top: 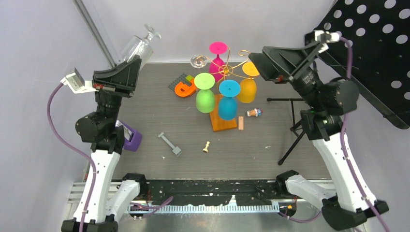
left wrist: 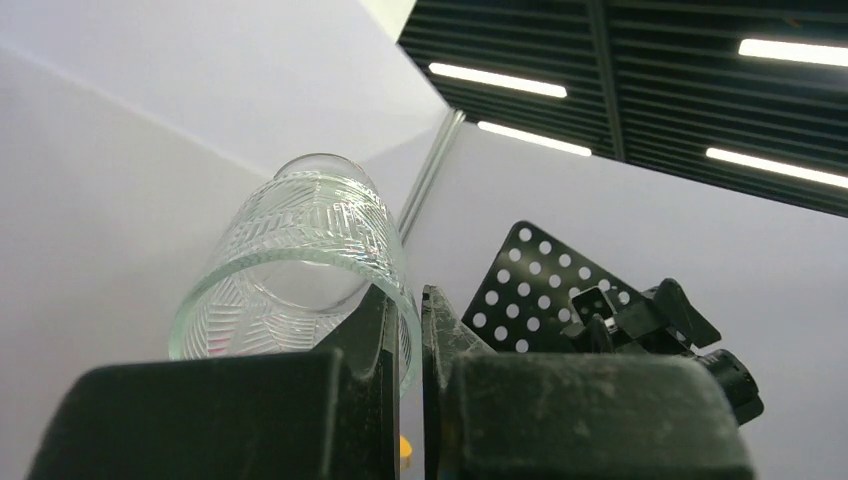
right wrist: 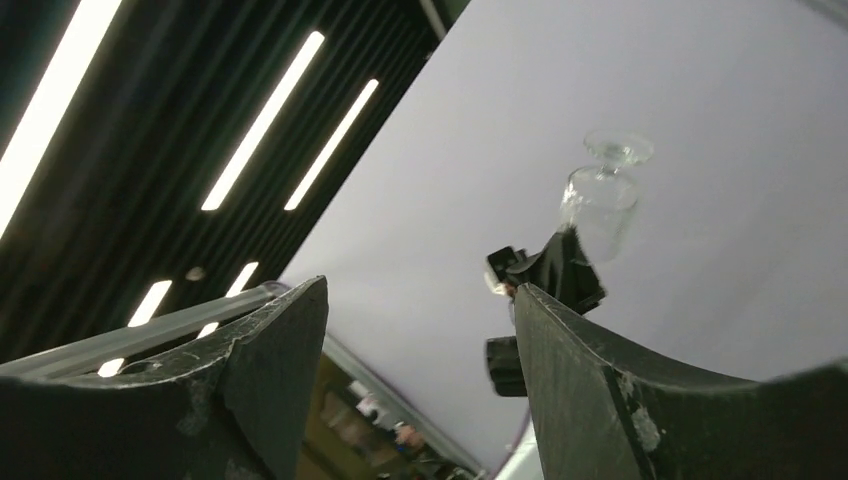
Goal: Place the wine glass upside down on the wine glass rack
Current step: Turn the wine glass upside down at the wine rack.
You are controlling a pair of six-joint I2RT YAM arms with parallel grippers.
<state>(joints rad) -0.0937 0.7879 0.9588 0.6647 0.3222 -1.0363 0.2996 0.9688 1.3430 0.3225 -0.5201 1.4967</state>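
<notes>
I find no writing, label, brand or number clear enough to read on anything in view.

Closed in by pale lilac walls (top: 29, 38), grey metal pole (top: 93, 29) up the far left corner. Dark wood-grain table (top: 290, 140) below; black perforated panel (top: 377, 43) and black tripod (top: 292, 116) at right. Overhead, black slatted ceiling (left wrist: 650, 90) with bright strip lights (left wrist: 497, 80).
</notes>
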